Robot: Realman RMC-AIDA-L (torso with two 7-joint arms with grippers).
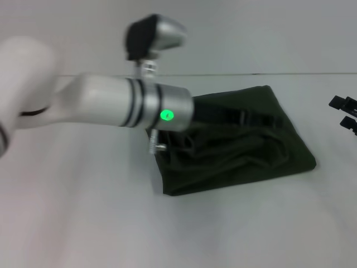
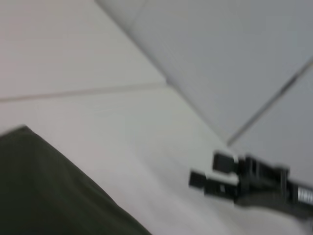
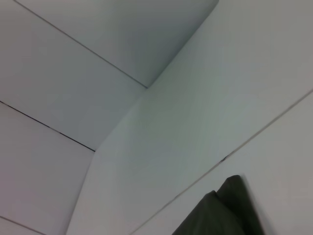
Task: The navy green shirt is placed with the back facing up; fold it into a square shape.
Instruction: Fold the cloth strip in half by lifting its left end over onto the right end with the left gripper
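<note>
White table top (image 1: 83,212) with a thin dark seam (image 1: 279,73) running across its far side, pale wall panels (image 3: 73,58) behind it, dark joint lines between the panels, panels met at an inside corner (image 3: 146,87).

The navy green shirt (image 1: 240,142) lies folded on the table (image 1: 83,212), left arm (image 1: 111,100) over its left edge, right tool (image 1: 345,111) well right.
</note>
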